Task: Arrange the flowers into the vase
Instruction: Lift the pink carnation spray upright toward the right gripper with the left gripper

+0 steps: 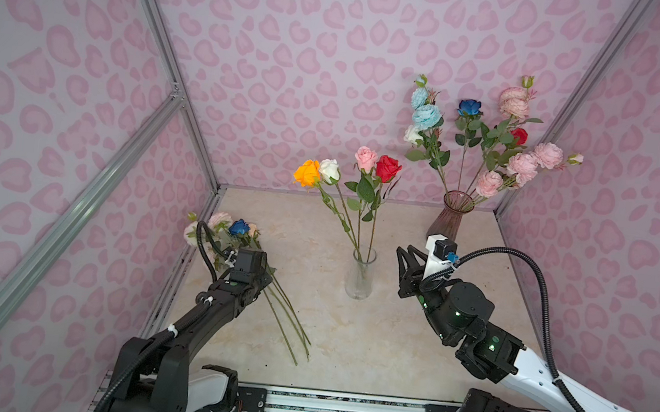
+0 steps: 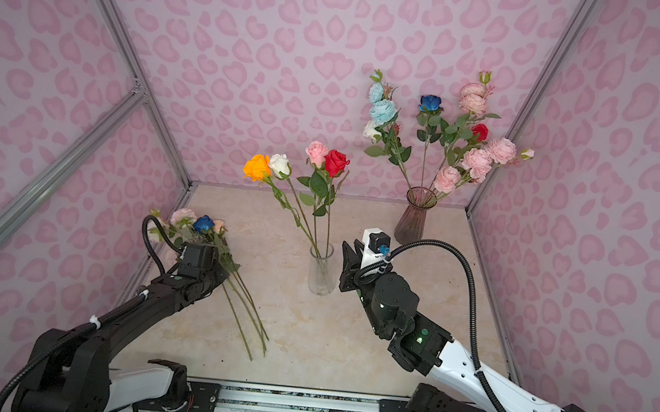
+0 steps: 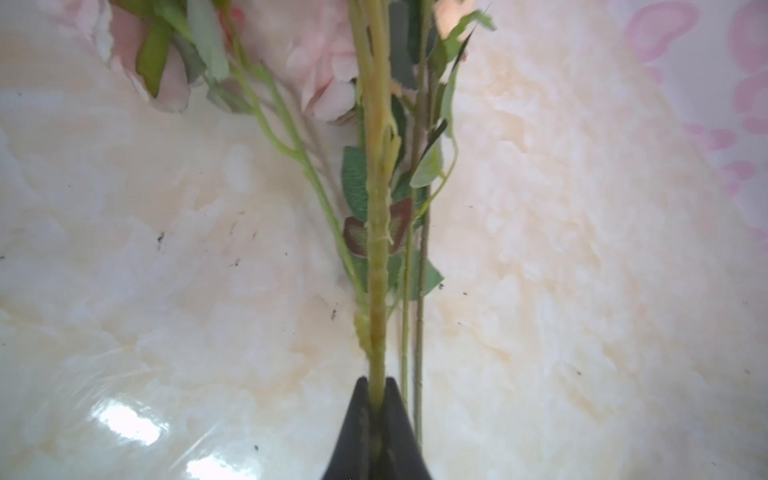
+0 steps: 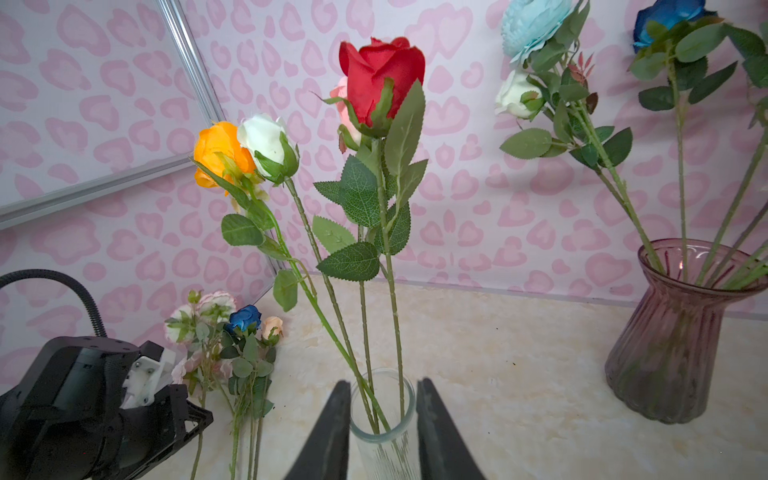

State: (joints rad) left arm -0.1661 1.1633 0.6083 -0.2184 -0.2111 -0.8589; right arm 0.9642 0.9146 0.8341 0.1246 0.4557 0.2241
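My left pincer (image 3: 377,386) squeezes one flower stem (image 3: 377,257) to lift it, while my right pincer (image 4: 384,381) waits open at the glass vase (image 4: 386,455), not touching it.

both top views: high, looking down on table (image 1: 388,347) | left wrist: close above stems (image 3: 378,291) | right wrist: near clear vase (image 4: 370,453)

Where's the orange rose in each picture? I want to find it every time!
In a top view: the orange rose is left of the middle, beside the white rose.
In a top view: again left of the middle, beside the white rose.
Left wrist view: not in it.
Right wrist view: left of the middle, beside the white rose.
Shared landmark: the clear vase that its stem stands in.
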